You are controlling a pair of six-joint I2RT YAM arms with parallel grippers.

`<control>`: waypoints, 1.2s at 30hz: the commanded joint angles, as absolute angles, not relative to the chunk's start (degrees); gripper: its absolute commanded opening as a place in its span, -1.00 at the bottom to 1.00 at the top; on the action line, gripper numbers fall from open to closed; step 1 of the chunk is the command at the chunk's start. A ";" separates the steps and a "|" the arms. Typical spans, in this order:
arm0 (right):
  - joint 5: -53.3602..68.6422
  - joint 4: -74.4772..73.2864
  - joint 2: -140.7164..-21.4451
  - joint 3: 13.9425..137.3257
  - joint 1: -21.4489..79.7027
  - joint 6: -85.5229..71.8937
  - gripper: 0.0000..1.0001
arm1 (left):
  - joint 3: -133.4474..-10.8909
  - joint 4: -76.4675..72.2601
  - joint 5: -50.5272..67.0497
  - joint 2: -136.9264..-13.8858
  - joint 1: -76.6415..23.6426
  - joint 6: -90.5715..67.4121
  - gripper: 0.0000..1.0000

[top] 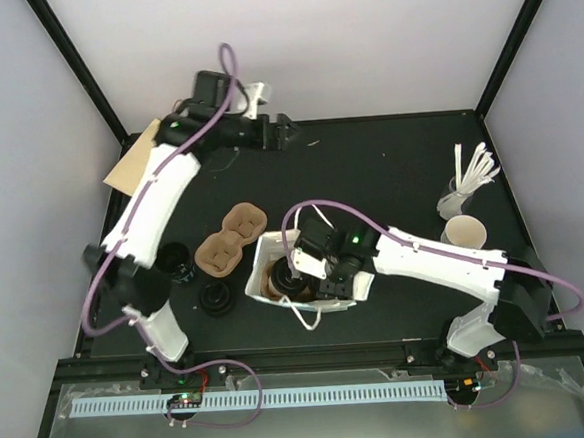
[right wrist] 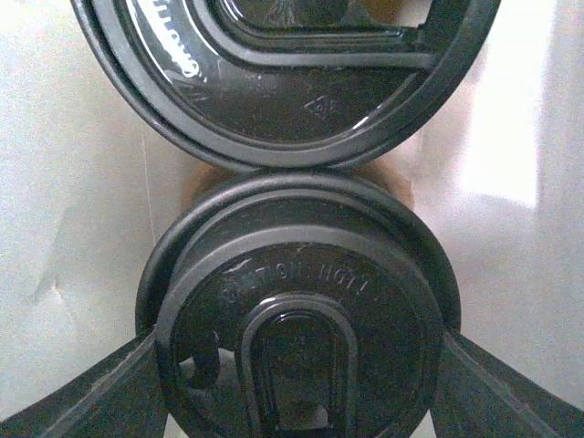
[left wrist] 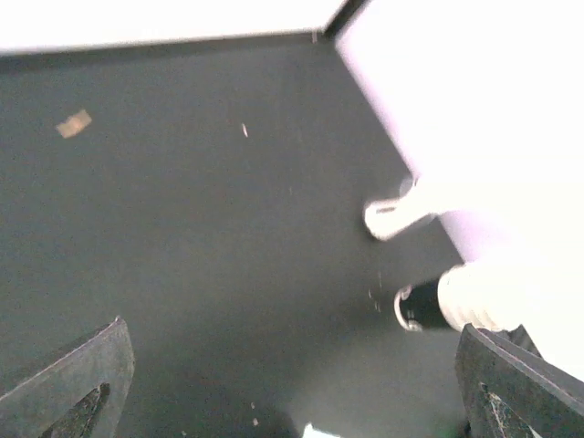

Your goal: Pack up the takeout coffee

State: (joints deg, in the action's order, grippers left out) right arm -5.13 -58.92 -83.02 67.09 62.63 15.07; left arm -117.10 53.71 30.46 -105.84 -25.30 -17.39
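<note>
Black-lidded takeout coffee (right wrist: 297,301) tight in gripper (right wrist: 294,388)

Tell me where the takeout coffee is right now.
In the top view the takeout coffee sits inside the white bag at the table's centre, beside the brown carrier, clasped by the right gripper, its lid touching a second lidded cup's.

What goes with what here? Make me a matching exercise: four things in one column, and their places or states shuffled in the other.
Things:
1. left gripper
2. right gripper
3. carrier
4. cup stack

Places or states:
A. inside the bag, shut on the coffee
B. lying just left of the bag
C. open, holding nothing, over the back middle of the table
D. lidless, near the right edge

Pairs: 1-C, 2-A, 3-B, 4-D
</note>
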 commanded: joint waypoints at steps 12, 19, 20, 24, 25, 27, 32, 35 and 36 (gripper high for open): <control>11.52 -58.71 -97.99 74.04 52.21 17.48 0.26 | -80.05 33.42 14.52 -63.16 -25.20 -24.30 0.97; 7.15 -60.35 -98.91 75.33 52.38 12.41 0.32 | -71.24 38.95 15.67 -52.16 -25.31 -24.13 0.98; 6.85 -60.93 -98.80 75.28 52.38 12.07 0.34 | -70.81 40.30 15.64 -51.25 -25.30 -23.69 0.97; 3.85 -62.23 -98.58 75.67 53.35 9.13 0.36 | -67.75 43.93 14.97 -47.69 -25.30 -22.13 0.97; 1.90 -62.05 -98.37 75.63 53.95 8.15 0.37 | -66.85 44.21 14.66 -46.96 -25.31 -21.81 0.97; -3.14 -61.18 -97.53 75.14 55.66 6.10 0.37 | -65.58 44.90 13.97 -45.59 -25.29 -21.27 0.97; -6.37 -58.72 -95.63 72.72 57.48 2.56 0.40 | -64.44 45.25 14.21 -44.82 -25.28 -19.92 0.98; -6.87 -57.78 -95.59 71.06 57.48 2.69 0.40 | -64.46 44.76 16.13 -45.27 -25.31 -19.35 0.97; -6.53 -57.45 -95.70 70.49 57.52 2.97 0.40 | -64.57 44.82 16.40 -45.53 -25.27 -19.18 0.98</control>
